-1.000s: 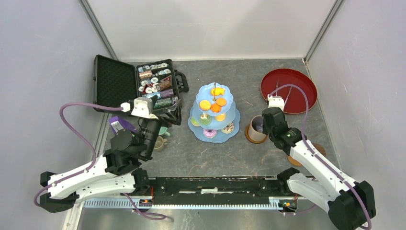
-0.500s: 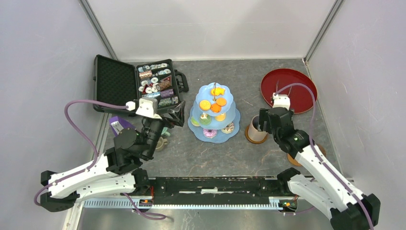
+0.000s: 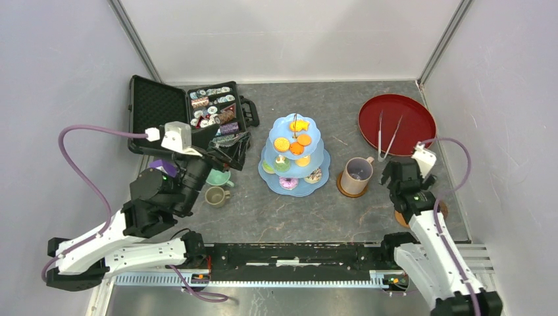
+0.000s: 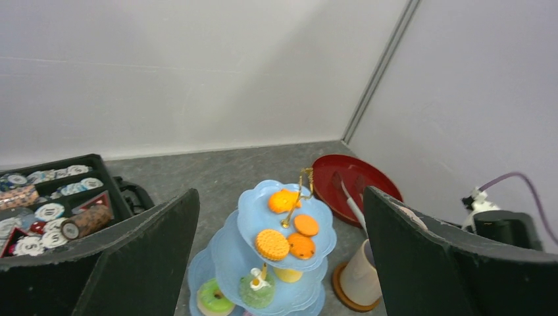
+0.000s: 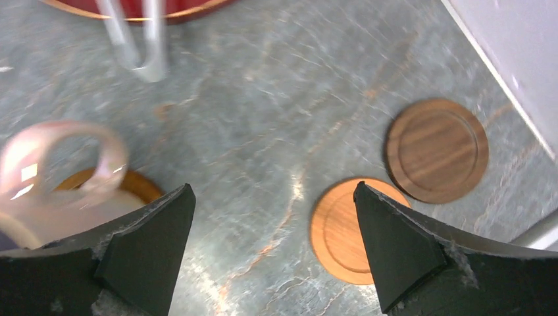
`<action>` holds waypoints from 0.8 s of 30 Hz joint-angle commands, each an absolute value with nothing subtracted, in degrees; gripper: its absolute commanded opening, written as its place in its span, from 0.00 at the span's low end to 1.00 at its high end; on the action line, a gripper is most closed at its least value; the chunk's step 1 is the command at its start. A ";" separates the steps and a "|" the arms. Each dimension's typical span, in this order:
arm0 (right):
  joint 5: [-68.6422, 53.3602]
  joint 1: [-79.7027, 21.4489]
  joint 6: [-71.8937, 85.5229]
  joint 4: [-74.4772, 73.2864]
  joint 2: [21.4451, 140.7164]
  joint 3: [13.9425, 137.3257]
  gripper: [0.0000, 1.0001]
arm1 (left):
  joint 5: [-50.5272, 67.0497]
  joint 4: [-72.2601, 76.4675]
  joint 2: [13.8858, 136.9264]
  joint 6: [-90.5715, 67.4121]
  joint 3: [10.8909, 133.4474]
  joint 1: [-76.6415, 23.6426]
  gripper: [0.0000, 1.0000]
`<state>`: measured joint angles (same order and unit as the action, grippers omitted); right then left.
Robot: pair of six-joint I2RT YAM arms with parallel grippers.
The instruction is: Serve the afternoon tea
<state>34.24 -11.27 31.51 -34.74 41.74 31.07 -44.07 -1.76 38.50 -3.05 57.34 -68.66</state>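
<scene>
Your right gripper hangs wide open and empty over the tabletop, near its right edge. Just to its left, the tan mug stands upright on a brown coaster, its handle pointing toward the far right corner. The wrist view shows the mug blurred and cut off. A pale coaster and a darker coaster lie side by side by the right edge. Your left gripper is also open and empty, facing the upright cake stand mid-tabletop. Its arm partly hides the green cup.
</scene>
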 commanded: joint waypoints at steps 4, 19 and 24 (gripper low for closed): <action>24.58 8.60 34.73 -31.38 39.67 23.87 0.93 | -39.38 -5.79 40.79 -9.81 63.11 -68.92 1.00; 14.73 14.27 38.50 -24.25 40.97 13.84 0.86 | -40.25 -0.79 41.75 -4.19 59.17 -68.92 1.00; 7.23 14.24 38.49 -18.80 42.51 11.40 0.76 | -40.59 -0.26 41.41 -2.96 57.20 -68.93 1.00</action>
<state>18.02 14.28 37.17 -22.81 40.73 14.96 -39.94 -3.33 41.80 -6.00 58.43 -68.66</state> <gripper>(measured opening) 0.785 0.997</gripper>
